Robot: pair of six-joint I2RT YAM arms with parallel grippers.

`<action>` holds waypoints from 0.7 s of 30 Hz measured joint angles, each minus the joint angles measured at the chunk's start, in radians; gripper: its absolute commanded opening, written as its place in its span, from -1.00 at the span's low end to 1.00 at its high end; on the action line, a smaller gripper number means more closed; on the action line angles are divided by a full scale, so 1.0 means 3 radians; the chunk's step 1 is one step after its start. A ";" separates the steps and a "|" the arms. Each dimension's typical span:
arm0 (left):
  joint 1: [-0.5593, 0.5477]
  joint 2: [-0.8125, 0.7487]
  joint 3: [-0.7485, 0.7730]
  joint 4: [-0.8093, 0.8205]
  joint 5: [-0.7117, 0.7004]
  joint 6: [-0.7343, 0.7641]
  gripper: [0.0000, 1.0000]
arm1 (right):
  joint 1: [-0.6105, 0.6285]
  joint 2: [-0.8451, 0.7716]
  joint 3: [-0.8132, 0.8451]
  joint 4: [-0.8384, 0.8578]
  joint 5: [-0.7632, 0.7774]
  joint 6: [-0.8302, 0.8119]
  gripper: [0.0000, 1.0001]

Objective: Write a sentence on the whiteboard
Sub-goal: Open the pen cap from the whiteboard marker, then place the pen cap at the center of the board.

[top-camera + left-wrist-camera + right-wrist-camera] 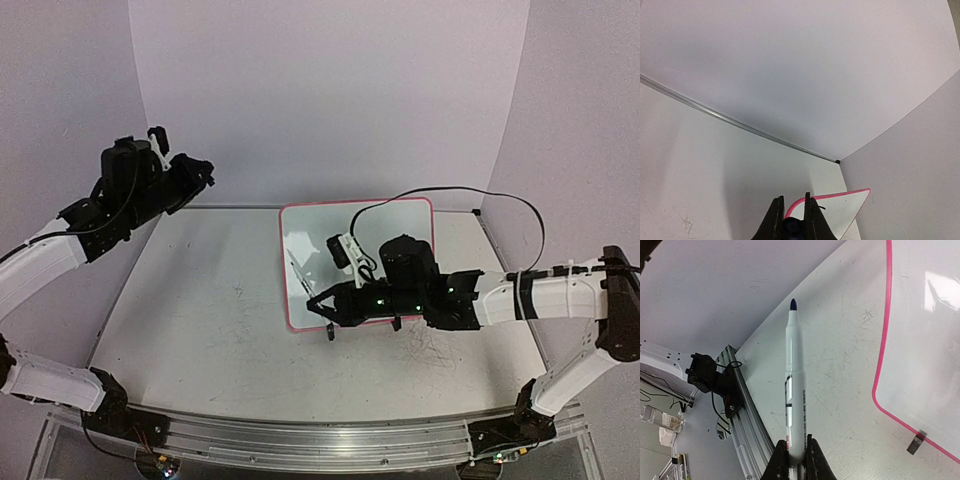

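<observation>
No words show on the whiteboard (310, 235) on the tabletop (200, 310), so all the writing is left. By its near left corner the right fingers (781, 460) squeeze an uncapped pen (795, 380). Far left of it, the left fingers (774, 222) pinch a small dark thing (792, 227).

Tabletop (200, 320) from 7 round to 10 o'clock is wide open, easy lane. Right arm (520, 295) lies across from 3 o'clock, blocking the near edge of the whiteboard (310, 225), marker (794, 380) poking toward 11. Cable (480, 195) loops at 1, left arm (110, 200) hangs high at 10, walls (330, 90) at 9, 12 and 3.
</observation>
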 measured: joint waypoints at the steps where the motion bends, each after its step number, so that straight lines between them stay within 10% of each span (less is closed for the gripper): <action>1: -0.0004 -0.0061 0.0000 -0.0076 -0.0077 0.0007 -1.00 | 0.0000 -0.0014 0.0000 -0.0013 0.0028 -0.0003 -1.00; 21: -0.0029 0.0905 -0.0963 -0.0948 -0.0154 -0.0246 -0.96 | -0.0003 -0.0469 0.0183 -0.0187 0.0685 -0.0295 -1.00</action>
